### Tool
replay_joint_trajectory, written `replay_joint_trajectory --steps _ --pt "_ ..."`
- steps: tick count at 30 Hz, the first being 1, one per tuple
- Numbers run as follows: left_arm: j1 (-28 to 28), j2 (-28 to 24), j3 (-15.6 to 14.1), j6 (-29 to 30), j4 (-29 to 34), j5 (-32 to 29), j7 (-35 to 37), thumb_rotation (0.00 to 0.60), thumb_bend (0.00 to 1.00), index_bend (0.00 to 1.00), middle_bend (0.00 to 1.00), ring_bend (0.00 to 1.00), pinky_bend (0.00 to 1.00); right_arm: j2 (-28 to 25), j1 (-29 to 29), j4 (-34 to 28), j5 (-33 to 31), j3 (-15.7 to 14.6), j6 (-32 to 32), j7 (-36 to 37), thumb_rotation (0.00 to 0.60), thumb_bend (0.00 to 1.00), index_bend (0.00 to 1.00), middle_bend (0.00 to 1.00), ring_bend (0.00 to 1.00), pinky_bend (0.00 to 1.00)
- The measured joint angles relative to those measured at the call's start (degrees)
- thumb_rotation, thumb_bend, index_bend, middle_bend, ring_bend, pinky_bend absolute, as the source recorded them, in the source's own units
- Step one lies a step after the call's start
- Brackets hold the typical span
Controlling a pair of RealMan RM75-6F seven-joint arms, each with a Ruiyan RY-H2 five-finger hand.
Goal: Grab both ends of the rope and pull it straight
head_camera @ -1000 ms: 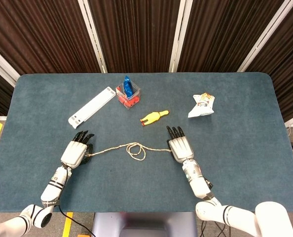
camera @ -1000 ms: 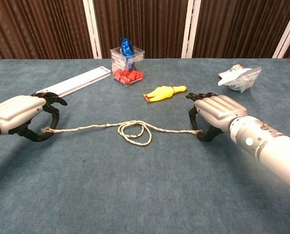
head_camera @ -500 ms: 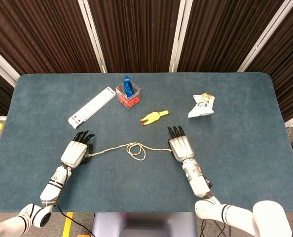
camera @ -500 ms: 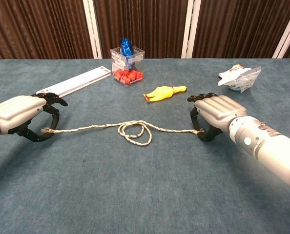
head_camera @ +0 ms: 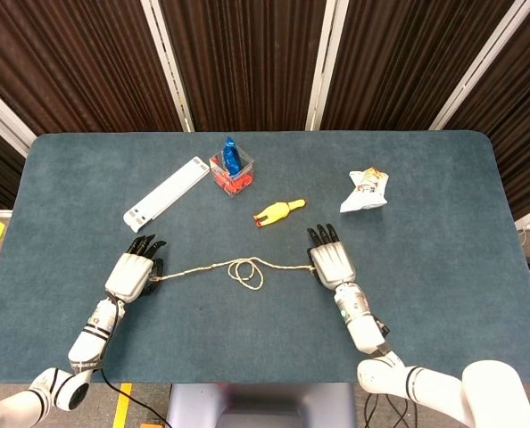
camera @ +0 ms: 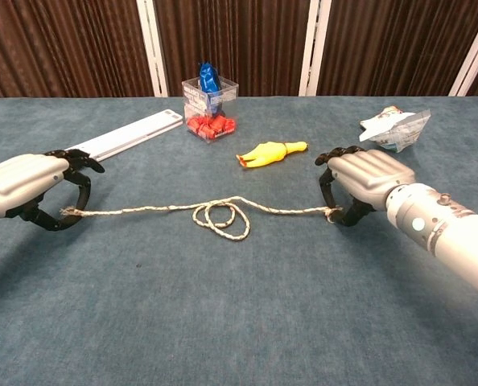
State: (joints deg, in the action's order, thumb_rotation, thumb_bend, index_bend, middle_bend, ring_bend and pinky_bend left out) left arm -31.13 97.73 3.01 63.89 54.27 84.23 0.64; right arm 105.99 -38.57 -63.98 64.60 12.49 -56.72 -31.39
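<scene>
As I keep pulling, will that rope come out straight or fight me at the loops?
Probably limp: the rope sags along the table between the left robot hand and right robot hand. Its middle coils look loose, so they may slide open, though they could cinch into a knot. The thin twisted strand might slip through the fingers.

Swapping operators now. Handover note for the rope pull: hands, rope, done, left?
Left hand: pinches the rope's left end.
Right hand: pinches the right end.
Rope: on the table between the hands, both side runs nearly straight, a loose double loop in the middle.
Done: both ends grabbed.
Left: move the hands apart until the loop pulls out and the rope is straight. The rubber chicken lies just behind the rope; it looks clear of the pull.
</scene>
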Motion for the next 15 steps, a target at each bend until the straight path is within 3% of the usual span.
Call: replay_joint_trajectory --steps 8,15 --pt "0.5 -1.1 0.2 0.8 -0.4 -0.2 -0.2 0.600 0.41 0.70 0.15 0.00 0.10 -5.3 1.6 -4.1 0.6 0.2 -2.8 1.0 0.600 0.70 0.87 0.20 0.00 0.00" --pt "1.8 -2.4 0.0 1.3 -1.6 -0.8 -0.6 0.600 0.41 0.70 0.15 0.00 0.10 -13.3 4.9 -8.3 0.9 0.0 -5.9 2.5 0.600 0.70 0.87 0.20 0.00 0.00"
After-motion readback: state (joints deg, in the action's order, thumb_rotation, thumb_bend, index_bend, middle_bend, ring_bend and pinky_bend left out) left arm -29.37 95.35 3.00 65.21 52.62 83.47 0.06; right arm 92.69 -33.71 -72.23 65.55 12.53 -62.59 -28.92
